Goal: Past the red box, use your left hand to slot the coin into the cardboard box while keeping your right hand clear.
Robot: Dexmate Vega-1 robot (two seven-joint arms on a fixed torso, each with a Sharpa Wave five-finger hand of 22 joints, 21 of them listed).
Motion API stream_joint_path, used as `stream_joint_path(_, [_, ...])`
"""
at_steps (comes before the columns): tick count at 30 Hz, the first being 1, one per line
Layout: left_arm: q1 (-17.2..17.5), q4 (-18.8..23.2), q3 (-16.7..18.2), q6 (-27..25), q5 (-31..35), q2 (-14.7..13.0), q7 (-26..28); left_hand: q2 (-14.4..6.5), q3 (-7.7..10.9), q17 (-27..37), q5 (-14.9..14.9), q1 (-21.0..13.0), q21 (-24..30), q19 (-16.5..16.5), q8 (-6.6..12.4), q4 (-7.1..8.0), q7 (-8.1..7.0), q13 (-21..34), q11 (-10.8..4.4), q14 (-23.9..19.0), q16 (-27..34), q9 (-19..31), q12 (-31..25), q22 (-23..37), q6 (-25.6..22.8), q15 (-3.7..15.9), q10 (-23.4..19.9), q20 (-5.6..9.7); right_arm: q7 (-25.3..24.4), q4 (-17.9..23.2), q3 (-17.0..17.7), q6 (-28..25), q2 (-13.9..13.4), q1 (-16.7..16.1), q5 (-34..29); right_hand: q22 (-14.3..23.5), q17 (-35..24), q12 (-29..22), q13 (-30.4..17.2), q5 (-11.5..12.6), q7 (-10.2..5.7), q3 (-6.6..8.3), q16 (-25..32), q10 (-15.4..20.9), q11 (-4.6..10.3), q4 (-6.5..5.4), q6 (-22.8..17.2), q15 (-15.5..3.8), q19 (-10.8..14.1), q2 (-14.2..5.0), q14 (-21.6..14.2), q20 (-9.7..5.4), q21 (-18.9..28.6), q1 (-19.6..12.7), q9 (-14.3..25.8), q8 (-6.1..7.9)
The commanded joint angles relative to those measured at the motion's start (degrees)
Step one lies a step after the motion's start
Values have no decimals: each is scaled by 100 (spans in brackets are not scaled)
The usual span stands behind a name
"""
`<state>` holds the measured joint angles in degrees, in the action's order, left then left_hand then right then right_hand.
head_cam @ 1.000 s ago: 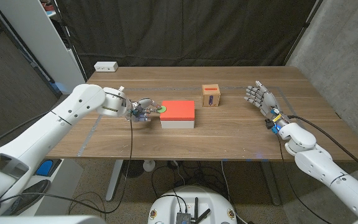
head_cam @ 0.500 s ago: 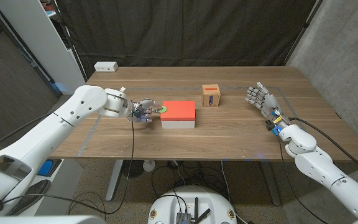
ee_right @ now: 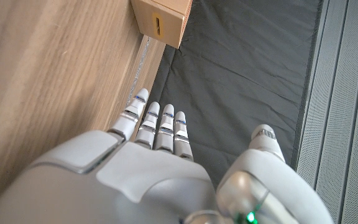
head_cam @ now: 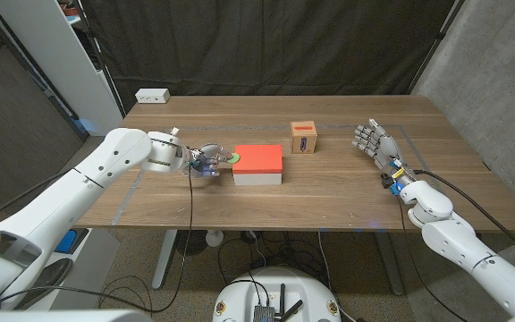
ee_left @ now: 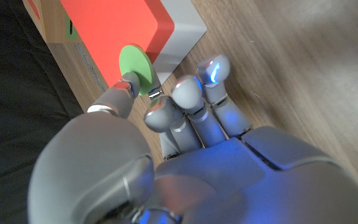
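My left hand (head_cam: pixel 203 162) pinches a round green coin (head_cam: pixel 232 159) at the left end of the red box (head_cam: pixel 257 164). In the left wrist view the coin (ee_left: pixel 135 69) sits between thumb and fingertip against the edge of the red box (ee_left: pixel 114 34), above the table. The small cardboard box (head_cam: pixel 304 138) with a slot on its front stands beyond the red box, toward the right. Part of it shows in the left wrist view (ee_left: pixel 51 25) and the right wrist view (ee_right: pixel 161 20). My right hand (head_cam: pixel 374 140) holds nothing, fingers extended, far right.
A white power strip (head_cam: pixel 152 95) lies at the table's far left corner. Dark curtains hang behind the wooden table (head_cam: pixel 329 192). Cables run from both wrists.
The left arm has crept slightly, with the coin still pinched at the red box's left end. The right forearm shifted a little; its hand stays put.
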<state>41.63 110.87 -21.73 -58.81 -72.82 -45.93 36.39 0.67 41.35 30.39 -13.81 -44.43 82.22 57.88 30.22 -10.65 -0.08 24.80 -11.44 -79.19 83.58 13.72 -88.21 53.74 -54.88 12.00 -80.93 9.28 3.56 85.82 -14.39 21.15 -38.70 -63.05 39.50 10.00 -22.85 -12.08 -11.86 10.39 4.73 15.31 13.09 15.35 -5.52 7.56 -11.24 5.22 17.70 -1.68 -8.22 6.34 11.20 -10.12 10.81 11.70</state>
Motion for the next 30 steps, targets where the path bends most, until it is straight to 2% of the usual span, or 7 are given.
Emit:
stream_joint_path(1, [310, 171, 182, 285, -83, -99, 124, -161, 172, 33, -114, -394, 87, -73, 123, -46, 7, -18, 67, 8, 66, 109, 41, 51, -132, 13, 29, 301, -68, 126, -63, -109, -25, 18, -86, 20, 2, -30, -22, -17, -1, -10, -8, 61, -11, 15, -76, 19, -29, -27, 3, 18, 21, 14, 11, 8])
stream_joint_path(13, [692, 265, 293, 948, 79, -227, -145, -141, 166, 88, -171, -627, 194, -181, 265, -2, 95, -16, 129, 14, 69, 270, 68, -10, -223, 6, 45, 293, -351, 481, -7, -253, -144, -153, -194, 20, 6, -26, -28, -17, -14, -14, -8, 61, -8, 14, -82, 28, -40, -33, 7, 33, 19, 19, 12, 4])
stream_joint_path(20, [996, 534, 412, 1488, 393, -345, -224, -142, 141, 117, -185, -698, 275, -190, 270, 6, 119, -11, 128, 12, 59, 261, 69, -31, -238, 6, 44, 292, -519, 723, 81, -259, -210, -315, -251, 21, 8, -25, -30, -17, -12, -15, -6, 65, -5, 14, -90, 25, -44, -37, 5, 39, 19, 20, 13, 4])
stream_joint_path(23, [1072, 662, 448, 1551, 475, -394, -116, -142, 134, 106, -189, -716, 302, -196, 271, 9, 140, -12, 133, 28, 37, 256, 73, -29, -248, 6, 49, 292, -584, 815, 117, -250, -238, -388, -289, 21, 9, -30, -31, -16, -15, -16, -5, 78, 9, 14, -88, 27, -43, -38, 4, 41, 19, 20, 13, 2])
stream_joint_path(30, [1310, 841, 578, 1917, 711, -519, -229, -135, 95, 114, -204, -771, 383, -239, 277, 22, 137, 14, 141, 15, 6, 263, 72, -72, -247, 2, 48, 288, -713, 975, 203, -247, -260, -558, -307, 21, 11, -25, -34, -16, -16, -16, -6, 72, 1, 15, -89, 21, -38, -42, 8, 34, 22, 19, 13, 0])
